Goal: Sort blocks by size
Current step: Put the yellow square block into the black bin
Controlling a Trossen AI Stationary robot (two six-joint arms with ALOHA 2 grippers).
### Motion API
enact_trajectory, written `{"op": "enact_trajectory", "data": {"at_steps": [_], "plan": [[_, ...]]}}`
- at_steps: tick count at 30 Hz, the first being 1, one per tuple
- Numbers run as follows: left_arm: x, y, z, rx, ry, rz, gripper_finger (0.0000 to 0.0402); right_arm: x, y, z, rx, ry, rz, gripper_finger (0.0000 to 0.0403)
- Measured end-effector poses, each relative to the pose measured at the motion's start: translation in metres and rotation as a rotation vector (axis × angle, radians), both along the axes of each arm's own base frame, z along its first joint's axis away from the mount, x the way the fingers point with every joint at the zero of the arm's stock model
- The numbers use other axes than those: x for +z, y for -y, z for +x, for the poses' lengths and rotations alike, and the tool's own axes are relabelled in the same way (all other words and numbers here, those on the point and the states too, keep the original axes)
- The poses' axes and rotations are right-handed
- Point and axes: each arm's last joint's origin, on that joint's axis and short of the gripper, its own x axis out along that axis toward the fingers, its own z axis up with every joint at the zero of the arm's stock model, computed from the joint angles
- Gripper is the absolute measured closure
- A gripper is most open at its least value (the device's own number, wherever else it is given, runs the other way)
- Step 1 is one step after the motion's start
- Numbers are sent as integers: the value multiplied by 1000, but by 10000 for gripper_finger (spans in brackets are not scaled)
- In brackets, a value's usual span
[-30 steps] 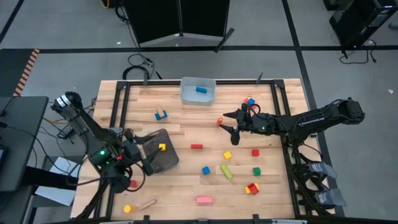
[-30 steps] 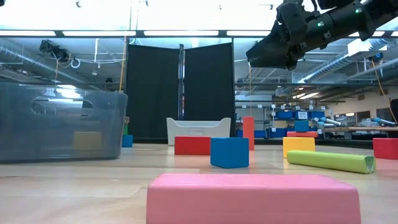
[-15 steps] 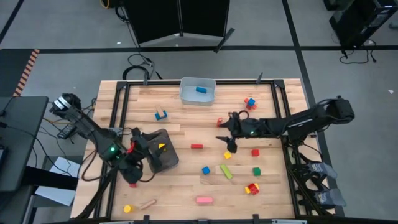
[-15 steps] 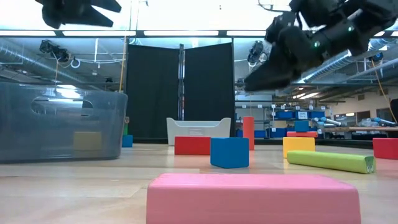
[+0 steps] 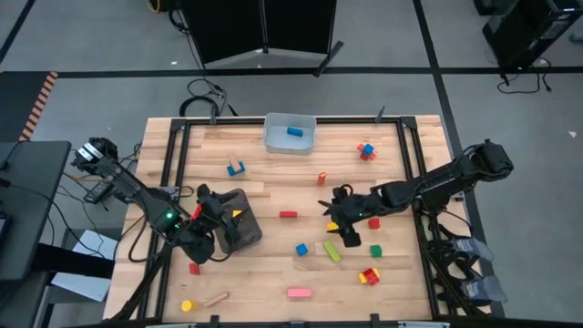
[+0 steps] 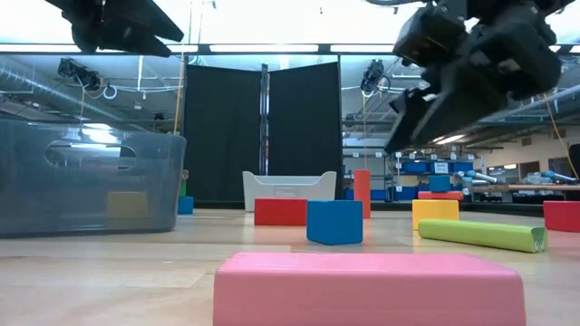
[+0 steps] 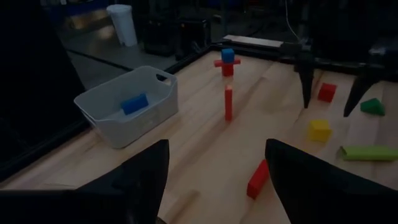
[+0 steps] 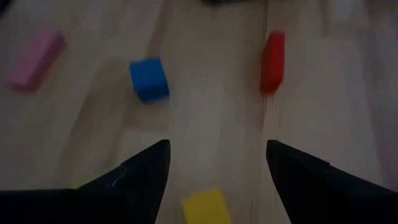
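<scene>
Small blocks lie scattered on the wooden table: a pink bar (image 5: 298,292), a blue cube (image 5: 301,248), a green bar (image 5: 332,251), a red bar (image 5: 288,215) and a red bar standing on end (image 5: 322,178). My right gripper (image 5: 335,221) is open and empty, above a yellow cube (image 8: 205,206) that shows between its fingers in the right wrist view. My left gripper (image 5: 209,221) is open and empty at the left side of the dark grey tray (image 5: 248,235), which holds a yellow cube (image 5: 238,215).
A light bin (image 5: 270,137) at the table's far edge holds a blue block (image 5: 293,131). More blocks lie at the right: a red cube (image 5: 373,223), a green one (image 5: 375,251), a red-yellow cluster (image 5: 369,276) and a red-blue stack (image 5: 366,151). A yellow disc (image 5: 187,305) and wooden peg (image 5: 216,299) lie near left.
My right gripper has gone from beside the standing red bar toward the table's near edge and down, and now stands over the yellow cube, still open. My left gripper has shifted a little toward the tray and now shows at the top of the low view.
</scene>
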Motion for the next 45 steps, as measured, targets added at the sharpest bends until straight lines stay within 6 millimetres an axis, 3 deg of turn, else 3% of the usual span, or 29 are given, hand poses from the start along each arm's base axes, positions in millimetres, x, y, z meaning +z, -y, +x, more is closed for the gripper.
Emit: {"op": "enact_trajectory", "data": {"at_steps": [8,19,23,27,30,37,41,45], "plan": [[-3,-4,2,18,6,1,129,-10,-2,-5,7,-100,-34,117],[-3,-4,2,19,8,-1,129,-52,-5,3,16,-243,-103,126],[-3,-4,2,24,11,5,129,-55,-6,5,15,-244,-98,168],[-3,-4,2,30,15,10,129,-51,-6,5,10,-223,-96,257],[-3,-4,2,30,16,11,129,-43,-3,10,-17,-143,-103,259],[-1,-5,5,41,42,-9,129,-14,5,52,-44,289,-65,259],[1,-7,7,65,65,-12,129,-1,2,95,-16,426,-51,259],[3,-7,8,98,107,-4,129,-1,-9,143,46,463,-60,259]]}}
